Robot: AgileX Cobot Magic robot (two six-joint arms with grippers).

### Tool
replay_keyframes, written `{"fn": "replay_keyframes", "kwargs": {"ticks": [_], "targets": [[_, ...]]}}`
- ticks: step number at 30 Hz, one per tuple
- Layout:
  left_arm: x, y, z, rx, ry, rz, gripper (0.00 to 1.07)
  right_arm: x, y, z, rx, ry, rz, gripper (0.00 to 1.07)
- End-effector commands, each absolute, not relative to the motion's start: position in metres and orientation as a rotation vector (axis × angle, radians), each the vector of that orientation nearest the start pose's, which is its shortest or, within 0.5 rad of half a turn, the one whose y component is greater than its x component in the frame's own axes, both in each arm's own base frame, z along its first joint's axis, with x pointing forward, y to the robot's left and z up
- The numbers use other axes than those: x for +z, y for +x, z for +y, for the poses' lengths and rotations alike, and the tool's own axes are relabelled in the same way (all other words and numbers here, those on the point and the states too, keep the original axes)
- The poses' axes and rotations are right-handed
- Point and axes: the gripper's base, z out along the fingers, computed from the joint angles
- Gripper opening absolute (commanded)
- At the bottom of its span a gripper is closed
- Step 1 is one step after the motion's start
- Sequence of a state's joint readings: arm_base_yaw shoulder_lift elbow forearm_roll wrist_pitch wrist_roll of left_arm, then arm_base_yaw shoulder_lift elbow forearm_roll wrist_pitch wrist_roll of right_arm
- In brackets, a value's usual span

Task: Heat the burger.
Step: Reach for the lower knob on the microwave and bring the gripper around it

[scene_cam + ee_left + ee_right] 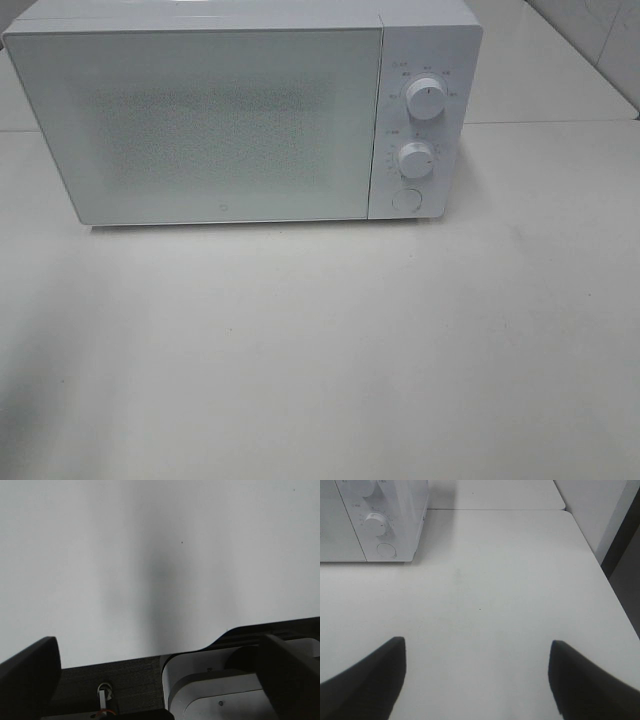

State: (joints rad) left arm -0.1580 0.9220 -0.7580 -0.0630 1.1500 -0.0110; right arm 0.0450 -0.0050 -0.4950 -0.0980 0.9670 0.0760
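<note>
The burger is out of view in every frame. A white microwave stands at the back of the table with its frosted door shut, and nothing shows through the door. Neither arm appears in the exterior high view. In the left wrist view my left gripper is open, its dark fingers spread wide over bare white tabletop. My right gripper is also open with nothing between its fingers, hovering over the table to the right of the microwave.
The microwave's control panel carries two round knobs and a round button. The white table stretches in front of it. Its right edge drops off beside a wall. A white base unit sits near the left gripper.
</note>
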Motion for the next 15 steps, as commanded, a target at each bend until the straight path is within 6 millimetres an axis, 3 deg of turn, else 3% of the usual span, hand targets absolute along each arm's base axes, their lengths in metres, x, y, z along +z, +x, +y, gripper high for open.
{"fn": "replay_keyframes", "kwargs": {"ticks": [1, 4, 8, 15], "targets": [[0.280, 0.117, -0.023, -0.124, 0.185, 2.781, 0.98, 0.284, -0.005, -0.008, -0.038, 0.029, 1.918, 0.76], [0.275, 0.093, -0.020, -0.128, 0.185, 2.738, 0.98, 0.284, -0.005, -0.008, -0.038, 0.029, 1.918, 0.76], [0.269, 0.076, -0.017, -0.132, 0.185, 2.695, 0.98, 0.284, -0.005, -0.008, -0.038, 0.029, 1.918, 0.76], [0.275, 0.048, -0.013, -0.156, 0.167, 2.400, 0.98, 0.284, -0.005, -0.008, -0.040, 0.027, 1.918, 0.76]]}}
